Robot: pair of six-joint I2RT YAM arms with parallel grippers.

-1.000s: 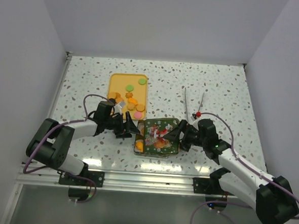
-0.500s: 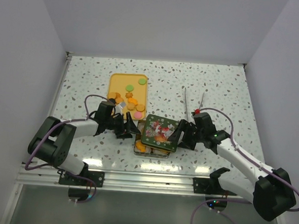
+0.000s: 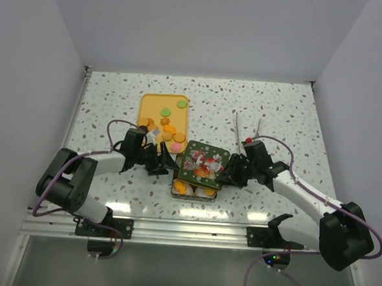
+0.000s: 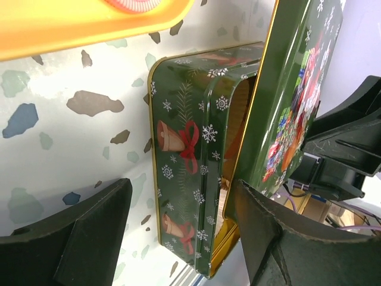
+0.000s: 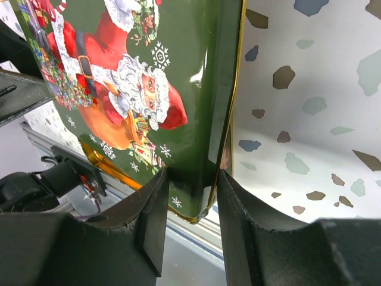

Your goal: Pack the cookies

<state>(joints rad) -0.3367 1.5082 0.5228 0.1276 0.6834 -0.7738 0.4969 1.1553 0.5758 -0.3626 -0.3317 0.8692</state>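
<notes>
Cookies (image 3: 168, 130) sit in two places right now: a scatter of orange, green and pink ones on the yellow tray (image 3: 149, 105) toward the back, and a few orange ones showing in the open near end of the green Christmas tin (image 3: 175, 192), beside what look like white paper cups. The tin is on the speckled table (image 3: 284, 110), just in front of the tray's near right corner.

Over the tin we have the lid (image 3: 204, 164), Santa picture facing up, and it is not seated. It's tilted and skewed, covering the far part of the tin and leaving the near strip uncovered. In the left wrist view it stands off the tin with a clear gap underneath.

The right gripper (image 3: 231, 173) has that lid. The right wrist view shows both fingers (image 5: 152, 226) pinched on the lid's gold-rimmed edge, one on the picture side, one underneath.

On the other side, the left gripper (image 3: 163, 161) is spread wide, nothing in it, low at the table by the tin's left end. From its own camera the two black fingers (image 4: 89, 238) frame the tin's bell-and-snowflake side wall; whether they touch it, I cannot tell.
</notes>
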